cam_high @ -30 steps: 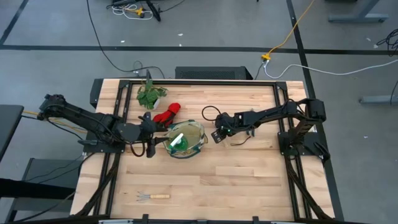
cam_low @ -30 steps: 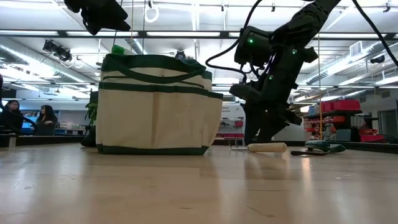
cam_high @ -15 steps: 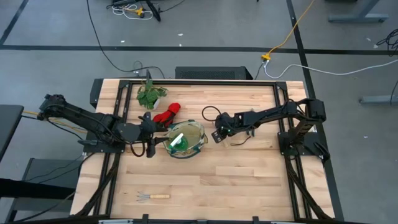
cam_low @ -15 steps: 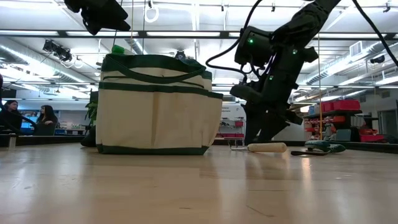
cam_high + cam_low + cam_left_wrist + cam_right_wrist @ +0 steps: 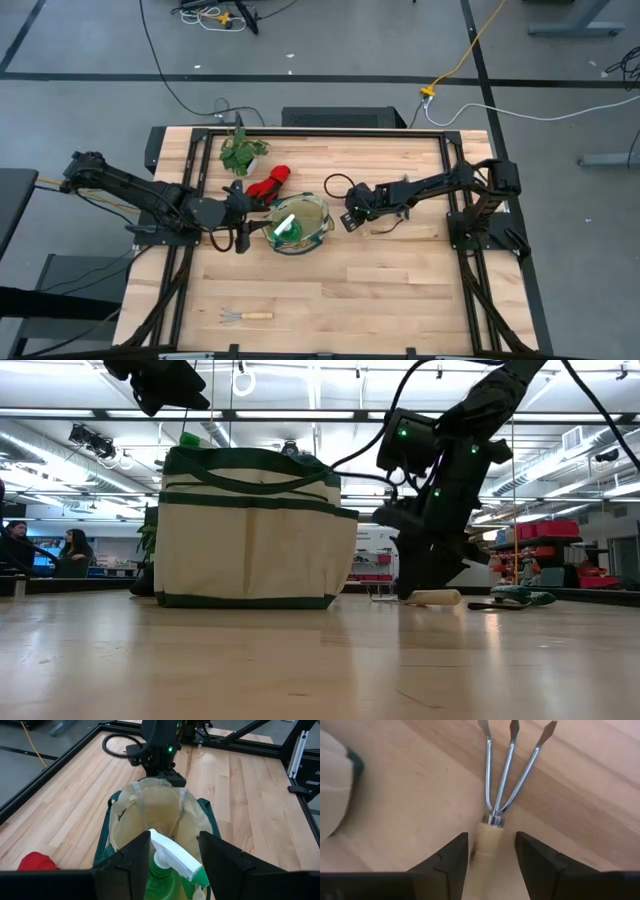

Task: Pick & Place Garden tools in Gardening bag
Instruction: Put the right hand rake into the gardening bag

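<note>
The gardening bag (image 5: 298, 224) stands mid-desk; my left pincer (image 5: 172, 851) hangs over its left rim, part open and empty, above the green spray bottle (image 5: 167, 870) in the bag; just right of the bag my right pincer (image 5: 490, 851) is low over the desk (image 5: 400, 290), fingers spread astride the wooden handle of a hand fork (image 5: 496, 800); red gloves (image 5: 268, 183) lie beyond the bag; another fork (image 5: 245, 316) lies at the near edge.
</note>
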Controlling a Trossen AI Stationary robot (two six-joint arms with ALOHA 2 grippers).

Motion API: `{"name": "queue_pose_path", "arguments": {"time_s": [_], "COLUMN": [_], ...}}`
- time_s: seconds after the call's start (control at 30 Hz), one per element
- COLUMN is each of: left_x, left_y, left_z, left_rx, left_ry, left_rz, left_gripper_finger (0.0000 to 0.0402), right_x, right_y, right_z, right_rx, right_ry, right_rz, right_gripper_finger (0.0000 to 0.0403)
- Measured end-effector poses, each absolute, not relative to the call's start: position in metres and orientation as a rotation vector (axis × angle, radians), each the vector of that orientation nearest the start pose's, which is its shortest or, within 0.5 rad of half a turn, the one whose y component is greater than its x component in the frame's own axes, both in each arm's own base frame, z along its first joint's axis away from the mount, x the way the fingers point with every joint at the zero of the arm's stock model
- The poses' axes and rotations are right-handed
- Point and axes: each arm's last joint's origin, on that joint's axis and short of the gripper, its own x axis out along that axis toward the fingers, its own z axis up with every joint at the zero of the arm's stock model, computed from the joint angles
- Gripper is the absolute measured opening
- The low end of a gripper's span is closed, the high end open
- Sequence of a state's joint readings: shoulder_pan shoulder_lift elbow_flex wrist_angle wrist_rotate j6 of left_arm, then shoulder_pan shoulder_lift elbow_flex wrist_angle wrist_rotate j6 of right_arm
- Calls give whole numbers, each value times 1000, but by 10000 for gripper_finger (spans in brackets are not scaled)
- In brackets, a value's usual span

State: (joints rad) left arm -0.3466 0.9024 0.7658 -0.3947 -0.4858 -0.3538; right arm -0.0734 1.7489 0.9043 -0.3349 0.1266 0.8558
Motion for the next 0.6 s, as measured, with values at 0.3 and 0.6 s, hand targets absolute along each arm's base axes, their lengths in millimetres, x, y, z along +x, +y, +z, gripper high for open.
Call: {"name": "queue_pose_path", "arguments": {"time_s": [0.3,0.6], "left_x": [181,181], "left_y": [-51,-51], "left_z": [289,289], "left_rx": [-131,-131], "left_ry": [455,455], "left_rz": [219,219], "left_gripper_finger": [174,174], "right_x": [311,310], "right_y": [-27,-27], "right_z": [123,122], "right_rx": [693,686], "right_ry": [1038,1047], "right_rz": [-700,-710], "right_gripper_finger": [159,55]}}
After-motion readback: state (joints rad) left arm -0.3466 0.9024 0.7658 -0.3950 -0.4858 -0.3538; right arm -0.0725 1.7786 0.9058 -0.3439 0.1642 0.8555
